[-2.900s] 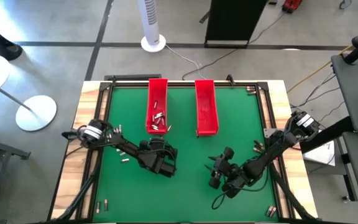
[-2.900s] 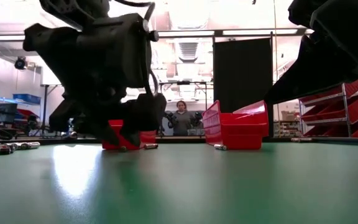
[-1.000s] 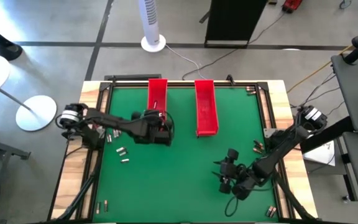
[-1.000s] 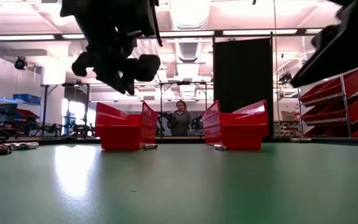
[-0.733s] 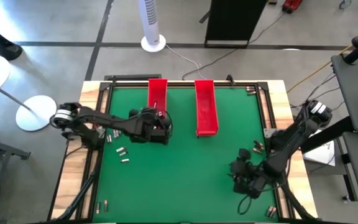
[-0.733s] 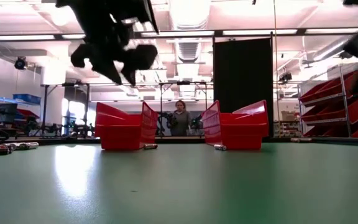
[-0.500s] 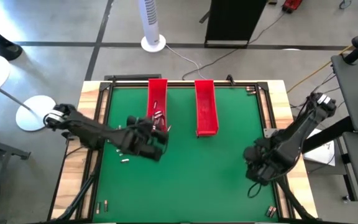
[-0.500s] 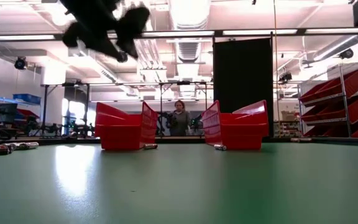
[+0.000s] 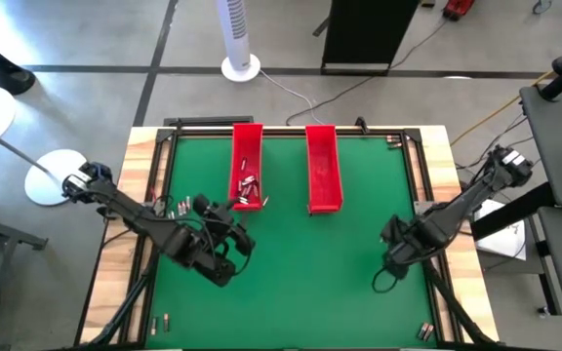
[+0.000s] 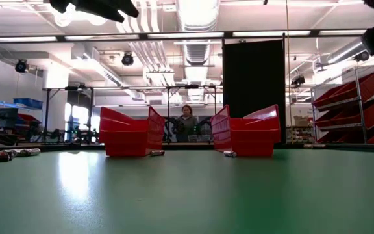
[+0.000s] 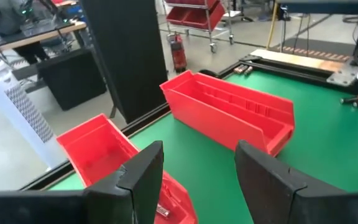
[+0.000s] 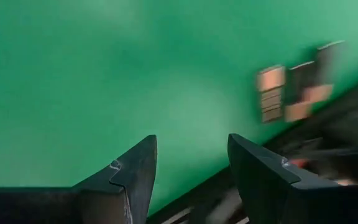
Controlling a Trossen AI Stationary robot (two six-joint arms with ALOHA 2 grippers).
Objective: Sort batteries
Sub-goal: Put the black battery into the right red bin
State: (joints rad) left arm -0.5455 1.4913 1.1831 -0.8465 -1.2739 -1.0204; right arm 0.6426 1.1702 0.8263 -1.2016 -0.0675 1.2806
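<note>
The left tool (image 11: 194,180) hangs above the worktop with its dark, angular fingers (image 11: 143,177) spread and nothing between them. Ahead of it sit two long, glossy red plastic trays (image 11: 229,115). Small silvery batteries (image 9: 248,190) lie in the near end of the left tray (image 9: 247,146); more rest on the green worktop beside the left arm (image 9: 176,208). The right tool (image 12: 188,171) is likewise released, over the matte green worktop (image 9: 301,263) near its right edge. Beyond the worktop, a person (image 10: 187,123) stands among shelves under strip lights.
</note>
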